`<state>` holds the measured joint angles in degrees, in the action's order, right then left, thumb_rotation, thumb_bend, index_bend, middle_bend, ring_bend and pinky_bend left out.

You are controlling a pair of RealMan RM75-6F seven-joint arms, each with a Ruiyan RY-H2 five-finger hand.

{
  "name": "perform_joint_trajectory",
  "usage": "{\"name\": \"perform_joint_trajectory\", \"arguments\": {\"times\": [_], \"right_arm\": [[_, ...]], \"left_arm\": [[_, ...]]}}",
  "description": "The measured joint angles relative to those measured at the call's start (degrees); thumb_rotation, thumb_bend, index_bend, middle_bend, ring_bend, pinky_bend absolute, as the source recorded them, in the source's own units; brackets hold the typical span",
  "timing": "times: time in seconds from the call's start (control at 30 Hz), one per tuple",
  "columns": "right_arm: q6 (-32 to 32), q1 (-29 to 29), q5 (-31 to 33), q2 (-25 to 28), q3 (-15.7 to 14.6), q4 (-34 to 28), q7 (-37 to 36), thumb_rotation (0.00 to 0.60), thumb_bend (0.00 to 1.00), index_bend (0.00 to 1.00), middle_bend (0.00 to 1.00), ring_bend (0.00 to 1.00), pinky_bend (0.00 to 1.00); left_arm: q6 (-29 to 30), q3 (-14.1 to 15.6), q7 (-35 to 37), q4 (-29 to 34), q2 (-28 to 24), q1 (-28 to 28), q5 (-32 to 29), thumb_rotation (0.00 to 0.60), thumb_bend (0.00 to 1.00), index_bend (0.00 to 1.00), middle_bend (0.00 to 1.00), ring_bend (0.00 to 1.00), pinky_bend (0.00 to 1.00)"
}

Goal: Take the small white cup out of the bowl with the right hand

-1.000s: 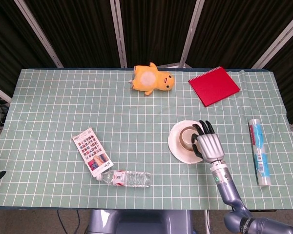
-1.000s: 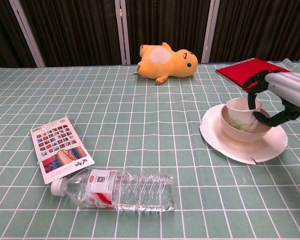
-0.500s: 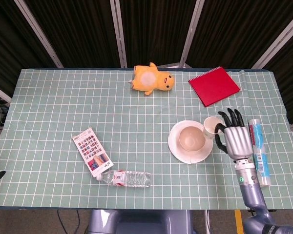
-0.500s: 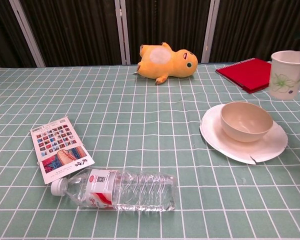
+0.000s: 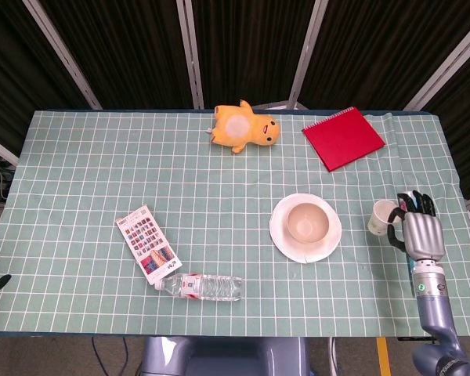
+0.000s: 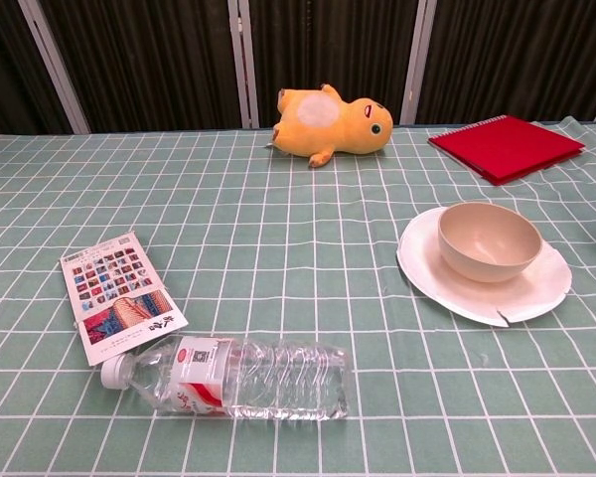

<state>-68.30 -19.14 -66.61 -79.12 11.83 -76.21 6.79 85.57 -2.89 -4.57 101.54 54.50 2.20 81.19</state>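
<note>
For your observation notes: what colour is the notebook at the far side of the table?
The notebook is red, clearest in the chest view.

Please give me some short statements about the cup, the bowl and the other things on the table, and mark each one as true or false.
1. The right hand holds the small white cup. True.
2. The cup sits inside the bowl. False: the bowl holds nothing, and the cup is to its right, off the plate.
3. The bowl stands on the white plate. True.
4. The water bottle stands upright. False: it lies on its side.
5. The red notebook lies closed near the table's far edge. True.
6. The yellow plush toy lies on the notebook. False: it lies apart, to its left.
</note>
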Motion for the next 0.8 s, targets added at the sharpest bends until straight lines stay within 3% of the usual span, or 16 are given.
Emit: {"name": "perform_joint_trajectory", "arguments": {"times": [0.27,0.37,0.4,0.43,0.53,0.8], "right_arm": [[1.7,0.0,-0.1,-4.5,-1.3,4.7,-2.4,0.6,0.4,0.61,0.13,0.0,0.0],[1.9,0.0,-0.2,-4.7,-1.9,4.9,-1.1,0.6,0.3,0.43,0.03,0.0,0.0],[1.9,0.1,-0.3,-4.6,-2.2,4.8,-0.4,0.6,0.28,0.32,0.0,0.0,0.0],[1.7,0.2,-0.6,-4.5,-2.4,4.3,0.4,0.6,0.25,0.21,0.0,0.0,0.0],[0.8,0.4,-1.3,-3.8,-2.7,2.6,1.2,0.6,0.21,0.02,0.0,0.0,0.0],[-6.8,2.7,-6.5,0.1,-3.7,-5.9,3.4,0.6,0.13,0.0,0.0,0.0,0.0]], "left_arm": [[0.1,0.0,0.1,0.0,0.0,0.0,0.2,0.6,0.0,0.0,0.0,0.0,0.0],[0.2,0.0,0.5,-0.1,-0.1,-0.1,0.1,0.6,0.0,0.0,0.0,0.0,0.0],[0.3,0.0,0.6,-0.2,-0.1,-0.1,0.1,0.6,0.0,0.0,0.0,0.0,0.0],[0.3,0.0,0.6,-0.3,-0.1,-0.1,0.2,0.6,0.0,0.0,0.0,0.0,0.0],[0.3,0.0,0.7,-0.3,0.0,-0.1,0.3,0.6,0.0,0.0,0.0,0.0,0.0],[0.6,0.1,0.7,-0.3,0.0,-0.2,0.6,0.6,0.0,0.0,0.0,0.0,0.0]]}}
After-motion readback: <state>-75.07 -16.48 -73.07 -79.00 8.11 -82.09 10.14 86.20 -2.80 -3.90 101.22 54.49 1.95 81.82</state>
